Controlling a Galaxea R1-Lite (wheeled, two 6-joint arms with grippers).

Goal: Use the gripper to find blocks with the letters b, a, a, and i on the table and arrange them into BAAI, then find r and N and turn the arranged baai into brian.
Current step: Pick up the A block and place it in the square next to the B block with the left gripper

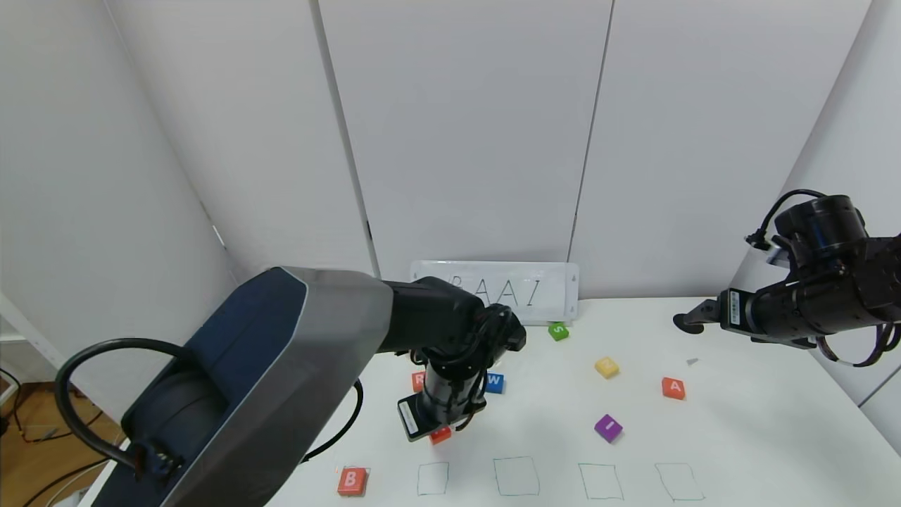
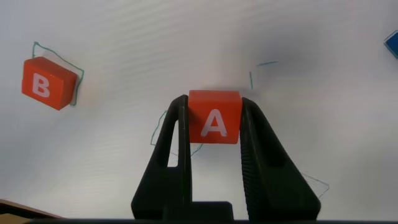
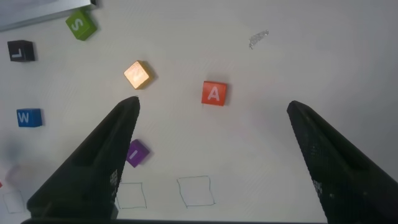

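Along the lower edge of the head view, the B block (image 1: 352,481) sits on the surface (image 1: 760,436) at lower left, with four green outlines (image 1: 516,477) open to its right. Just above, the left gripper (image 1: 443,431) is clenched on an orange A block (image 2: 214,117); only the left wrist view shows its letter. Mid-frame lie the purple block (image 1: 608,427) and second A block (image 1: 673,388), with R (image 1: 418,382) half hidden. The right gripper (image 3: 211,155) hovers released at right.
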